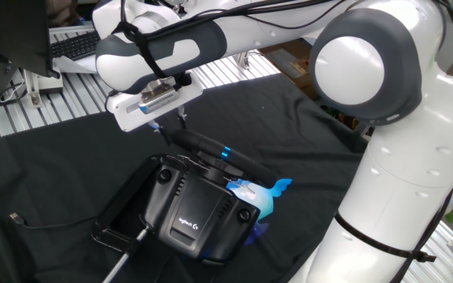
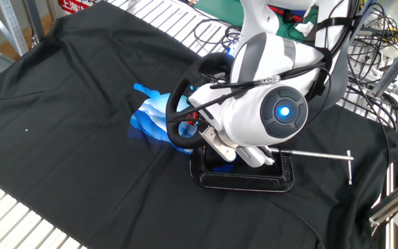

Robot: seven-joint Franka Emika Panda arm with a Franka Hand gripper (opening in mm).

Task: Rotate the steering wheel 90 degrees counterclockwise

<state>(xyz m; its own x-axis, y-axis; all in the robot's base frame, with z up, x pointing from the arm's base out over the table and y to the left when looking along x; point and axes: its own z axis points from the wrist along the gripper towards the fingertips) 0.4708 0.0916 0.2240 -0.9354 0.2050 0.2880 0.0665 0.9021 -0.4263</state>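
The black padded steering wheel rim with a short bright blue stripe (image 1: 211,151) is recorded near the middle of the black-cloth-covered worktop (image 1: 46,173), mounted on a boxy black base unit with a white logo (image 1: 199,211) and seen nearly edge-on in one fixed view. The white two-finger hand (image 1: 171,124) is positioned at the upper left end of the rim, its dark fingertips (image 1: 181,118) at the rim's edge; whether the rim is actually pinched cannot be told, any contact there being small and partly hidden. Risk is judged as follows: a shallow hold at the rim's edge could slip off the padding once turning is attempted, and a pull not following the wheel's arc could drag the base unit against the black clamp frame (image 1: 120,224). In the other fixed view the wheel (image 2: 178,111) is shown more face-on as an open ring, with a crumpled blue cloth (image 2: 150,114) beside it and a silver clamp bar (image 2: 320,155), but the hand is hidden there behind the arm's white wrist housing with a glowing blue light (image 2: 271,111).
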